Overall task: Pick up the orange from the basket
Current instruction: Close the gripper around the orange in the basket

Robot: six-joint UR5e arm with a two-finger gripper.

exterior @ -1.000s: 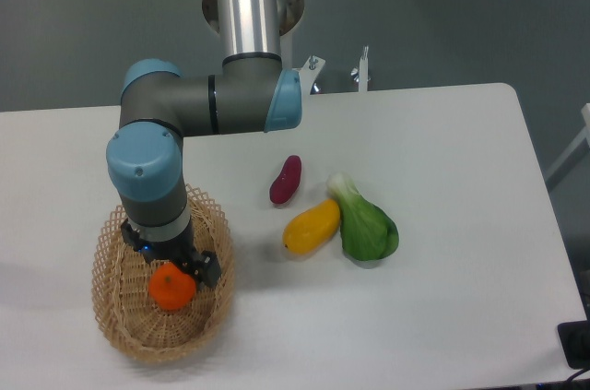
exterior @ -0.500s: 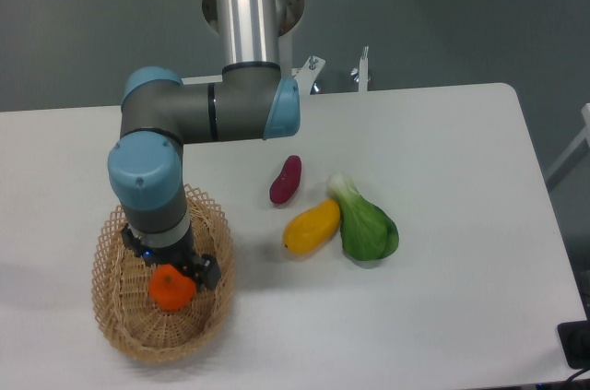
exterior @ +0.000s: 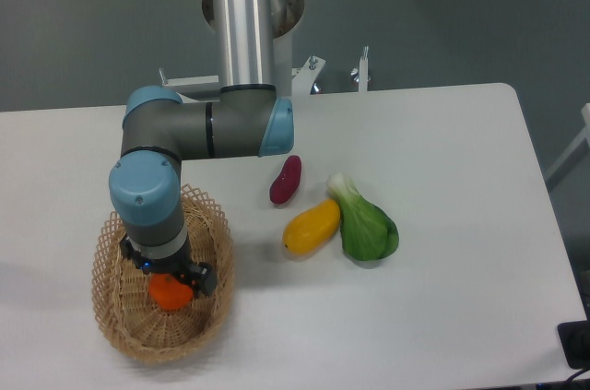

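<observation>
The orange (exterior: 168, 295) lies inside the round tan wicker basket (exterior: 111, 316) at the front left of the table. My gripper (exterior: 171, 285) points straight down into the basket, right over the orange, and hides its upper part. Black finger parts (exterior: 204, 277) show on either side of the fruit and wider than it, so the jaws stand open around the orange. I cannot tell if the pads touch it.
A dark red elongated vegetable (exterior: 286, 179), a yellow-orange mango-like fruit (exterior: 312, 227) and a green leafy vegetable (exterior: 366, 224) lie together at the table's middle. The arm's grey column (exterior: 241, 12) rises at the back.
The gripper has come down lower into the basket over the orange, covering more of it. The orange has stayed in place.
</observation>
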